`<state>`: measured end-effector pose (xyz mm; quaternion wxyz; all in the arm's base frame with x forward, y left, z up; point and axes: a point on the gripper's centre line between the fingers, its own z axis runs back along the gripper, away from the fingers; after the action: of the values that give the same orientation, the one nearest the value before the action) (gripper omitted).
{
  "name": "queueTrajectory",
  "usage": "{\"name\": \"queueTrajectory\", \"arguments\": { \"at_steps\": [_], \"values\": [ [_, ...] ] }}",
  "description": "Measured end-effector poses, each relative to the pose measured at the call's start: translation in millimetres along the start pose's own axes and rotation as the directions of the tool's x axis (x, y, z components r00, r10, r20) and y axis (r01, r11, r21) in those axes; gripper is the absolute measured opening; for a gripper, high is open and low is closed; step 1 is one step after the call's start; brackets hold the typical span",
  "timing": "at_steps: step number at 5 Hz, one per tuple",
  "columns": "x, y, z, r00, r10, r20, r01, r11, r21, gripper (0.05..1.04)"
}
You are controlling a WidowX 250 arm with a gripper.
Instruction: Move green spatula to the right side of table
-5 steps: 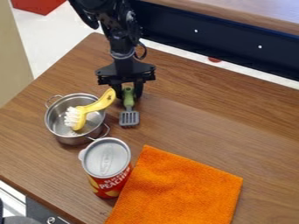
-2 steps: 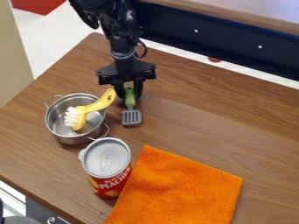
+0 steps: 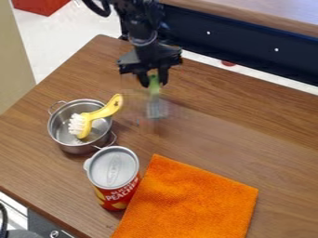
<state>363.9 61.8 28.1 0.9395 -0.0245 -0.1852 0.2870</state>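
The black gripper hangs over the back part of the table, up and to the right of the pot, and is shut on the green handle of the spatula. The spatula's grey slotted head, blurred, points down toward the camera side, below the fingers. Whether its head touches the wood I cannot tell. The wooden table stretches off to the right of the gripper.
A metal pot at the left holds a yellow brush with its handle over the rim. In front stands a can of peaches, with an orange cloth beside it. A dark blue panel runs behind the table.
The gripper has moved up and to the right in the view, carrying the spatula along, away from the pot. Pot, brush, can and cloth have kept their places.
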Motion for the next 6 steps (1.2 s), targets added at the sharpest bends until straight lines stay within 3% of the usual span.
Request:
{"name": "queueTrajectory", "arguments": {
  "at_steps": [1,2,3,5,6],
  "values": [
    [-12.0,-23.8,8.0,0.998,-0.059,-0.022,0.059,0.998,-0.027,0.393],
    [-32.2,-55.3,10.0,0.992,-0.126,-0.025,0.126,0.992,-0.020,0.394],
    [-56.4,-85.7,14.0,0.977,-0.207,-0.057,0.203,0.977,-0.063,0.393],
    [-89.6,-129.9,16.5,0.926,-0.376,0.017,0.375,0.919,-0.117,0.394],
    [-106.1,-137.6,-3.0,0.917,-0.400,-0.011,0.397,0.912,-0.103,0.393]
  ]
}}
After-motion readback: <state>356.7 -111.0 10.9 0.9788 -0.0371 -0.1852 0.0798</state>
